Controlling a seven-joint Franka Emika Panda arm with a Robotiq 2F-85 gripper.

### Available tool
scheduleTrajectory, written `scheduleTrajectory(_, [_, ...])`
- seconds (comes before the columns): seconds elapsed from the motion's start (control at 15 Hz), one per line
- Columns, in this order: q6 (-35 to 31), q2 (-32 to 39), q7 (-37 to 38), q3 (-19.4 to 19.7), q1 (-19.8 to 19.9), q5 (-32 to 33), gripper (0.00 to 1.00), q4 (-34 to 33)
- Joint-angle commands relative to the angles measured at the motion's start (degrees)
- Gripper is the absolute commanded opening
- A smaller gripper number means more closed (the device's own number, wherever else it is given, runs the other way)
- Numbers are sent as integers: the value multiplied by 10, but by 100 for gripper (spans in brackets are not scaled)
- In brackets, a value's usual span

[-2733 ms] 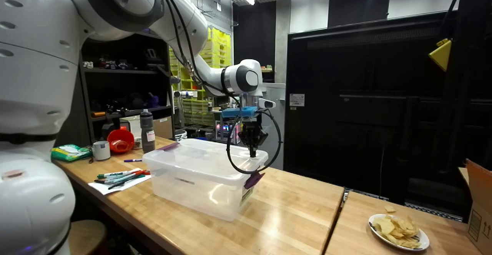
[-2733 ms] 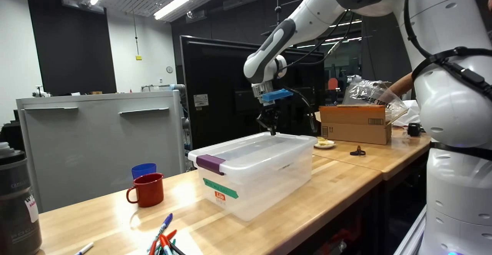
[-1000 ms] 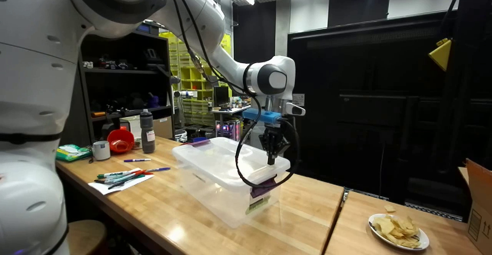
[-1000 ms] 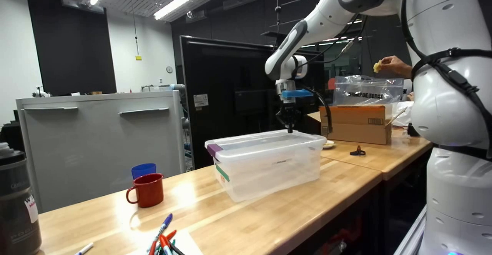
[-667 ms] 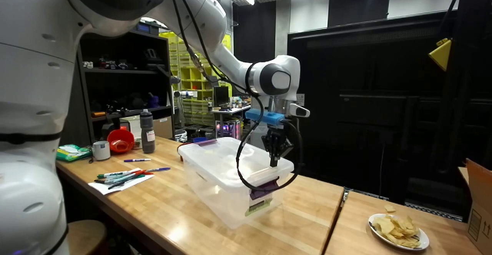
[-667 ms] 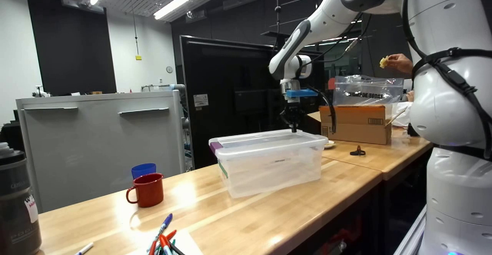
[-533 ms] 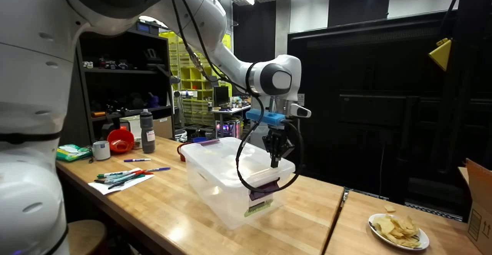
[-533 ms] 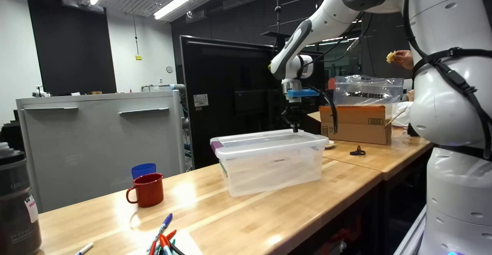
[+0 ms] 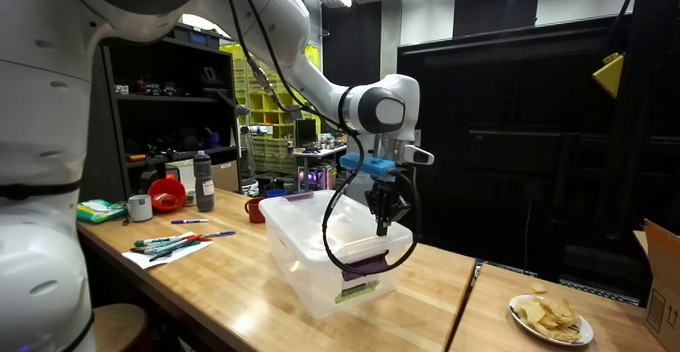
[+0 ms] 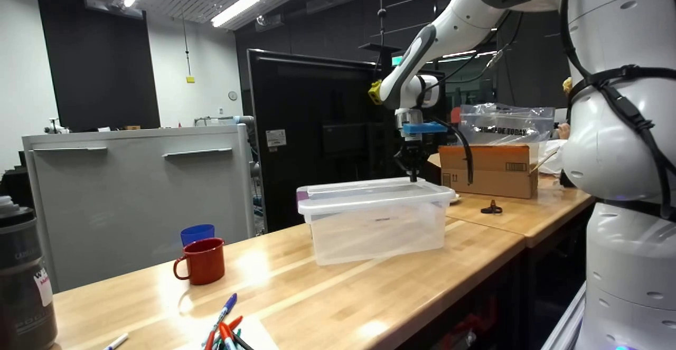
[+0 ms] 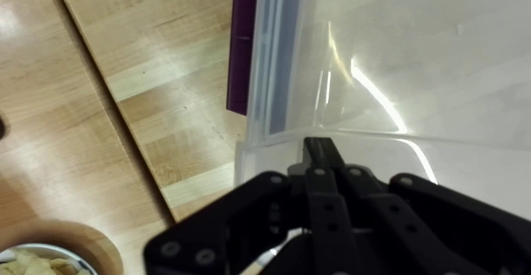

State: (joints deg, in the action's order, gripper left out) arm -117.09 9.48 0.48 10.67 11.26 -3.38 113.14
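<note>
A clear plastic bin [image 9: 303, 267] with a translucent lid [image 10: 369, 197] stands on the wooden table, turned at an angle to the table's edge. It has a purple latch [image 9: 366, 265] on its end. My gripper [image 9: 382, 233] points straight down at the lid's far end corner, its black fingertips together and seemingly pressed on the lid. Nothing shows between them. In the wrist view the shut gripper [image 11: 319, 139] covers part of the lid near that corner, with the latch [image 11: 242, 47] beyond it. The bin's inside looks hazy through the plastic.
A plate of chips [image 9: 552, 320] and a cardboard box [image 10: 486, 170] stand past the table seam. A red mug [image 10: 203, 263], a blue cup [image 10: 197, 233], a bottle [image 9: 204, 182] and several markers [image 9: 170, 245] lie toward the other end. A large black screen [image 10: 317, 128] stands behind.
The gripper and the bin have shifted together toward the chip plate's side, and the bin has turned a little. More of the red mug shows. A person's hand holding food has passed behind the arm.
</note>
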Motion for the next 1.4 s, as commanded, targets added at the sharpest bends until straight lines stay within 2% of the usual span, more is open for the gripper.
scheduleTrajectory(0.0, [-27,-17,-14,8,10,-2,0,58])
scheduleTrajectory(1.33, [-83,-103,-36,43,30,9,0,165])
